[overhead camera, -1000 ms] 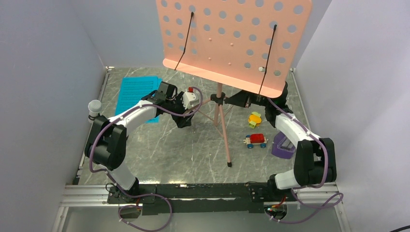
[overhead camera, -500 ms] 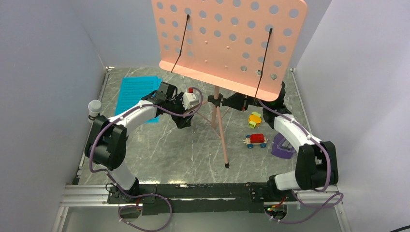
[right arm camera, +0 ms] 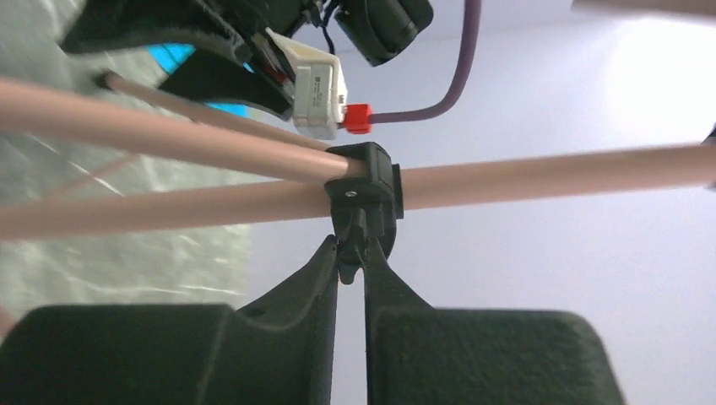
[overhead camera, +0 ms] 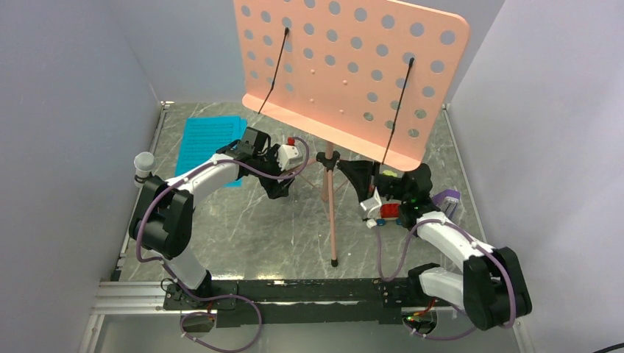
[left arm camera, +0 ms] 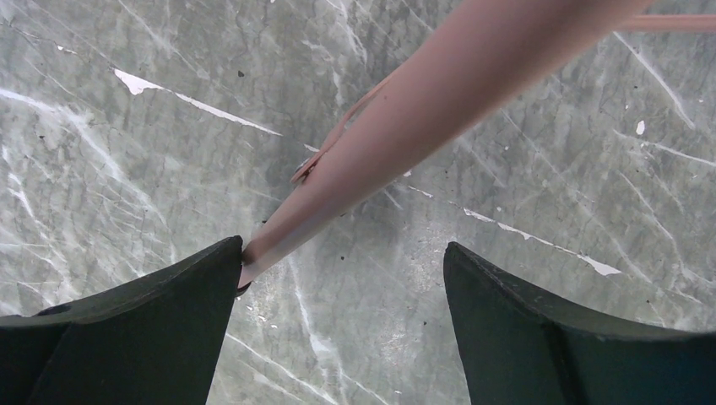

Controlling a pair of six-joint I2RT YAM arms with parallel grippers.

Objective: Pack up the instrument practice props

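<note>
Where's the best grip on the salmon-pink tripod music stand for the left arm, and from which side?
Probably a thin round leg just below the black collar, approached from the left arm's side, jaws across the tube. The perforated desk is too broad, and the right gripper holds the collar's tab.

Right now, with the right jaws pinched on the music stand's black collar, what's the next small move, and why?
Probably open the right gripper off the collar's tab and back it away. The left jaws are wide open with the leg resting against one finger, while the right gripper has its jaws shut on the black collar by its tab. Letting go would likely free the right gripper for a new grip.
</note>
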